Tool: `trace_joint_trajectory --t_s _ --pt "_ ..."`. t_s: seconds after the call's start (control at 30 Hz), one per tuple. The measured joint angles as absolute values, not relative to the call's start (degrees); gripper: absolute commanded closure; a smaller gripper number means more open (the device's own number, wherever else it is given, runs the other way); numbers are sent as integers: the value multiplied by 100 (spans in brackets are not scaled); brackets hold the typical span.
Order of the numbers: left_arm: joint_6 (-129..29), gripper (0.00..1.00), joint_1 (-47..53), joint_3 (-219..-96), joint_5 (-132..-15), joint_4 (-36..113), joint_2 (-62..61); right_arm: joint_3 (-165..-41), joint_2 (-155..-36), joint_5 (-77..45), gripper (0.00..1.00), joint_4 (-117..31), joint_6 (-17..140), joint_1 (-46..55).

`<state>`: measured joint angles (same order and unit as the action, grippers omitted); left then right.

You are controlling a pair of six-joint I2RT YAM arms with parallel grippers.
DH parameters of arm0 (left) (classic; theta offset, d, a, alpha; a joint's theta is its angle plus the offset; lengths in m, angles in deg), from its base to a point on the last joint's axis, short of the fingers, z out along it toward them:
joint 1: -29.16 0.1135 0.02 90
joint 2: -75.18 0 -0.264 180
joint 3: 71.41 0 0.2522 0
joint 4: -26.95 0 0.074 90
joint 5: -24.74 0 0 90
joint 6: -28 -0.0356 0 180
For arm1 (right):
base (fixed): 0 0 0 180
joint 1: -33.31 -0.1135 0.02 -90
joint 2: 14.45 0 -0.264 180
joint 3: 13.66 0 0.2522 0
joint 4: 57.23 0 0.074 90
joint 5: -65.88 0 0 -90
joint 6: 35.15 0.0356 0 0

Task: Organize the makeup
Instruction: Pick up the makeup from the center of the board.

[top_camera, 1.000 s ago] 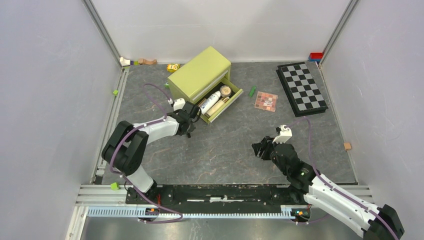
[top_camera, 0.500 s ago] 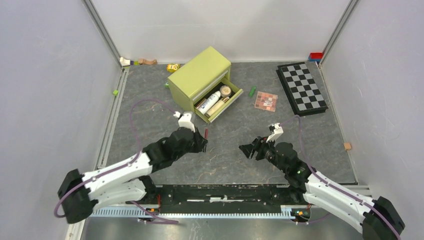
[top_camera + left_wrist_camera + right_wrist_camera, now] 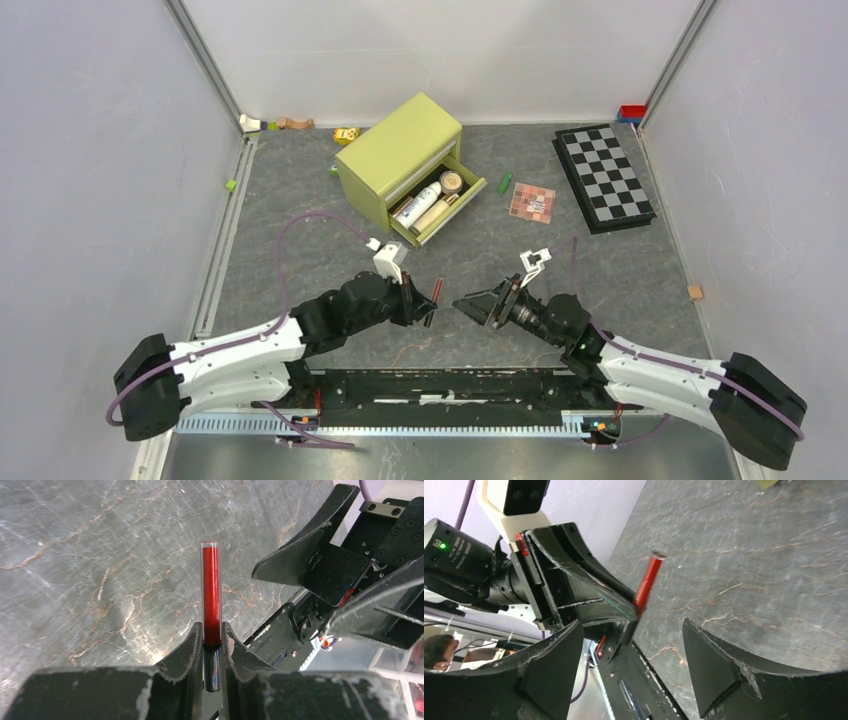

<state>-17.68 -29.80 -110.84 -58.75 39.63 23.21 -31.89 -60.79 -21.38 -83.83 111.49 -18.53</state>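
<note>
Gripping the red-black pencil (image 3: 211,595), your left tool (image 3: 212,635) is shut tight on its dark end. The red end sticks straight out past the tip of the tool. From above, the pencil's long side runs from near to far and leans a bit to the right. It is up in the tool, not lying on the surface (image 3: 300,270).

Your right tool (image 3: 468,302) is wide open with nothing in it. It faces the left tool, and the two are near each other but not touching. In the right wrist view, the pencil shows in the gap between the two spread fingers (image 3: 709,675).

Both tools hang by the near edge of the surface, about in the middle. Bare grey surface lies between them and the green box (image 3: 395,150) further back. Tall walls (image 3: 100,150) close the left, right and far sides.

One drawer of the box is pulled open. In it you can count one white bottle (image 3: 418,205), one round tan compact (image 3: 451,182) and one pale stick too small to name. Just right of the drawer, one green stick (image 3: 505,182) and one square eyeshadow palette (image 3: 531,202) lie on the surface, near each other but apart. One chequered board (image 3: 603,177) lies further right, by the wall. A few small toy blocks (image 3: 293,123) sit along the far edge. One tan block (image 3: 694,292) sits alone by the right wall.
</note>
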Motion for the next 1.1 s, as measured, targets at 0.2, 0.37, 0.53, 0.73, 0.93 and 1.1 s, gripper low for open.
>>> trace_joint_trajectory --t_s 0.2,0.37,0.53,0.73,0.93,1.1 --pt "-1768 98 -3152 -11180 -6096 3620 1864 -3100 -6617 -2171 26 -9176 11518 -2104" --pt "-1771 98 -3325 -11191 -6122 3471 1775 -3091 -6827 -2263 31 -9364 11708 -2124" --pt "-1773 98 -3436 -11224 -6138 3364 1749 -3017 -6962 -2422 37 -9421 11896 -2132" --pt "-1784 98 -3533 -11318 -6223 3233 1572 -2942 -7102 -2444 45 -9605 12045 -2132" --pt "-1795 98 -3627 -11355 -6282 3124 1349 -2942 -7155 -2440 65 -9744 12106 -2135" --pt "-1795 75 -3653 -11357 -6260 3032 1362 -2942 -7161 -2514 84 -9736 12141 -2132"
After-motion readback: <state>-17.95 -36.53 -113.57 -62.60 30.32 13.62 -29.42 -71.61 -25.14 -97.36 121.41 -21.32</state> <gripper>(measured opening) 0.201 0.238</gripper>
